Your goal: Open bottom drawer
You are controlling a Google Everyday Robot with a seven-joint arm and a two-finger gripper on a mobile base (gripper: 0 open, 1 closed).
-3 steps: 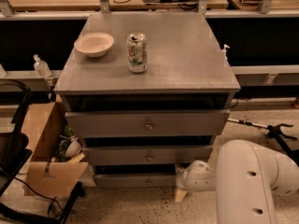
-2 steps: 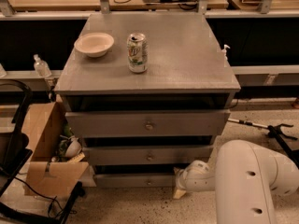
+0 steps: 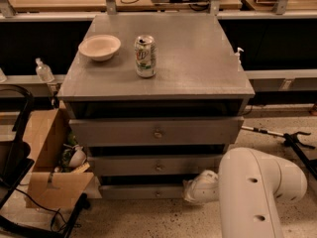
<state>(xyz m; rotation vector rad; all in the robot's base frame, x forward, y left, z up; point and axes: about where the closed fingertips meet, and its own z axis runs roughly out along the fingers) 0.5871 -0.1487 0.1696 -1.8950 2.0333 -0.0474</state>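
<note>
End effector (image 3: 194, 189) beside bottom drawer (image 3: 138, 192)

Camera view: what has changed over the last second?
The white robot arm and its gripper, low beside the right end of the narrow grey bottom drawer, have edged slightly left towards its small round knob. Nothing visibly taken hold of or let go. The drawer front, the cream bowl and the green soda can on the grey cabinet top have not moved.
</note>
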